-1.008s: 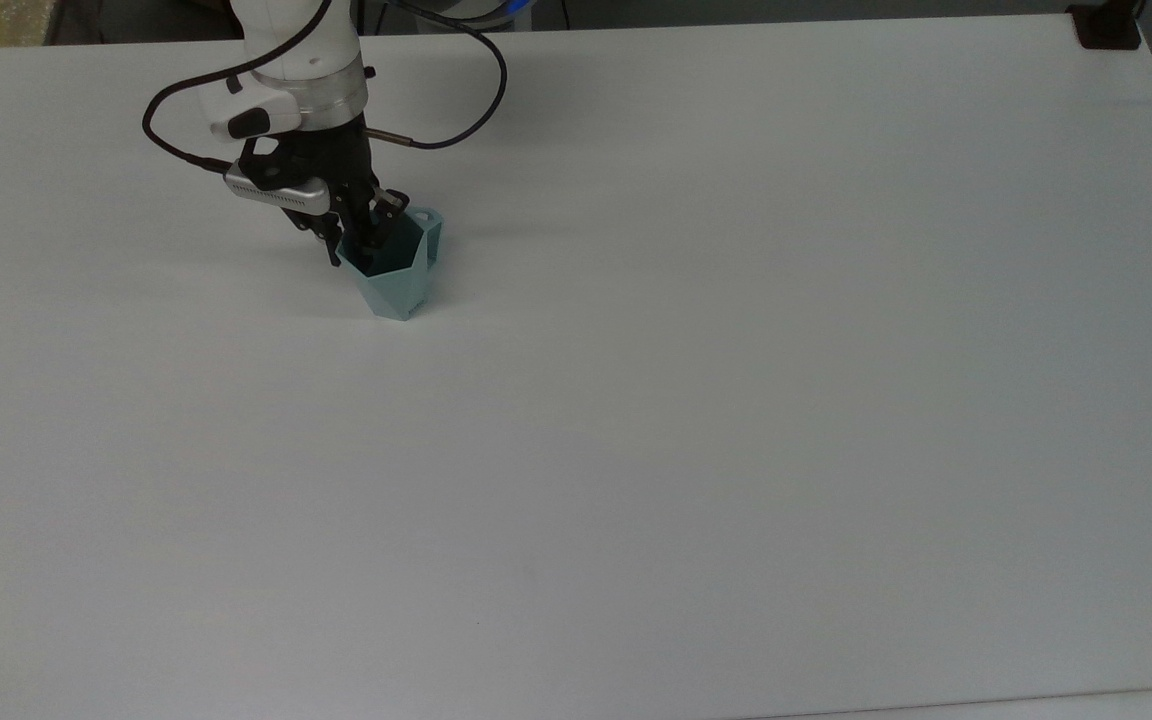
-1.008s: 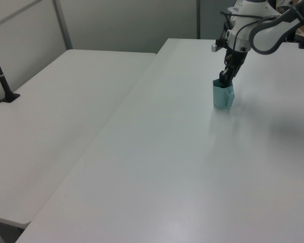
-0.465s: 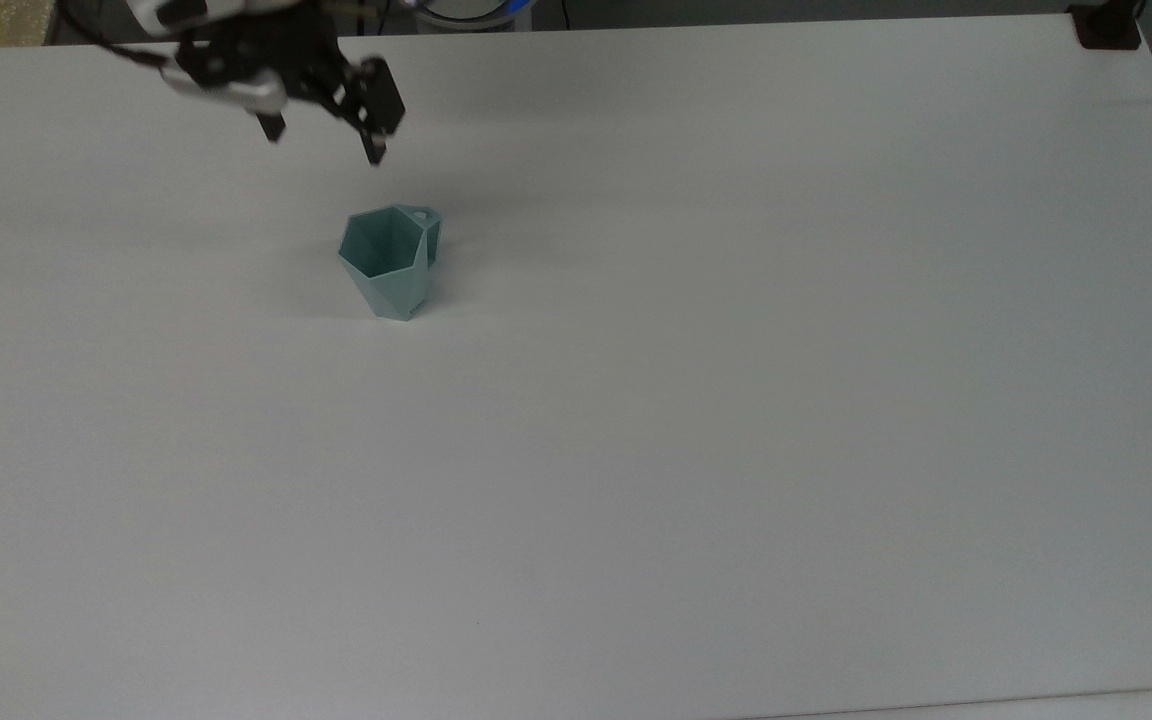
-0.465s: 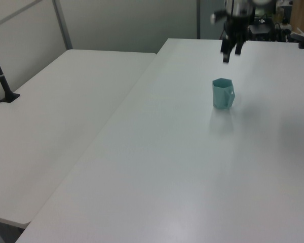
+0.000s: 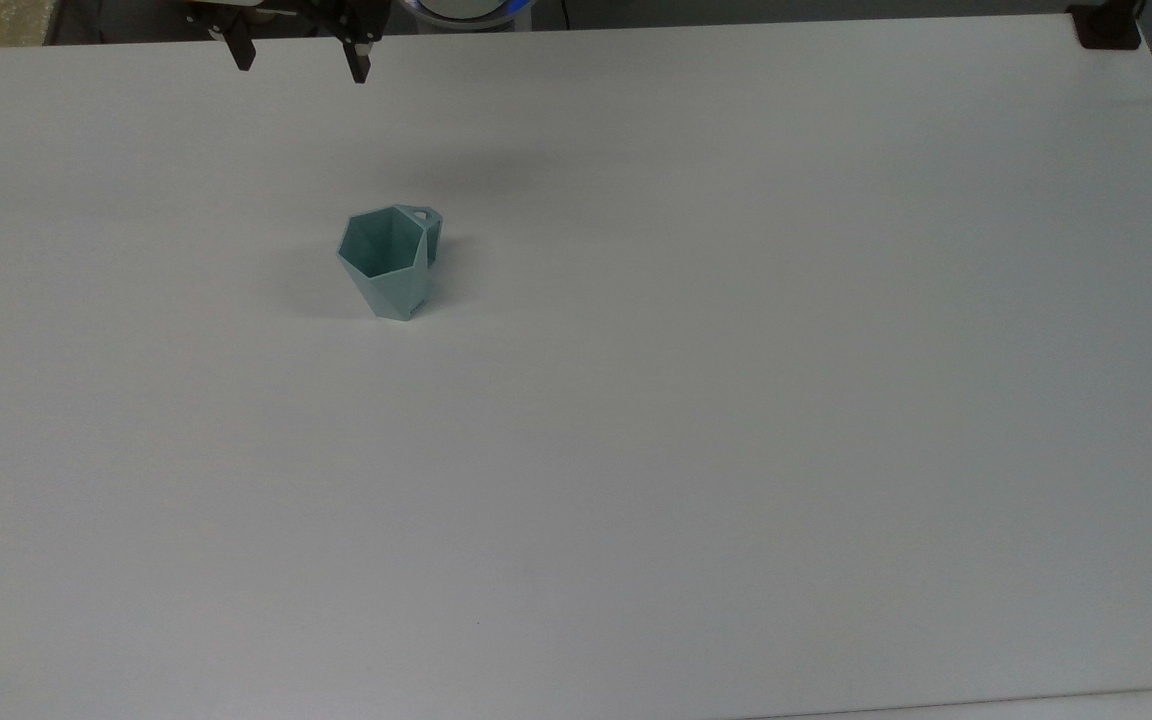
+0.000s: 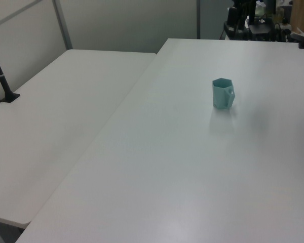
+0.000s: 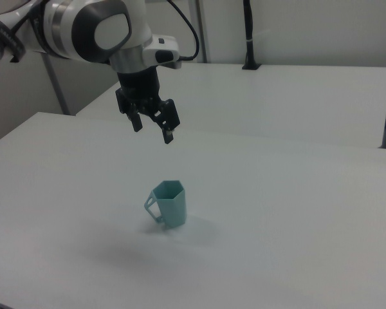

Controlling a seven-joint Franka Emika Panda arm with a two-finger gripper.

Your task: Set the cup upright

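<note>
The pale teal faceted cup (image 5: 391,262) stands upright on the white table (image 5: 736,400), mouth up, its small handle toward the top view's upper right. It also shows in the left view (image 6: 223,93) and in the right view (image 7: 170,203), where the handle points to the right view's left. My gripper (image 5: 298,60) hangs open and empty at the top view's upper edge, well clear of the cup. In the right view the gripper (image 7: 152,128) floats high above the cup, with nothing between its fingers.
A black clamp (image 5: 1108,28) sits at the table's far right corner in the top view. A second white table (image 6: 61,121) adjoins on the left view's left, with a black post (image 6: 1,76) on it. Dark equipment (image 6: 248,23) stands beyond the far edge.
My gripper let go of the cup's rim, opened, and rose up and away toward the top view's upper edge. The cup stayed upright in place.
</note>
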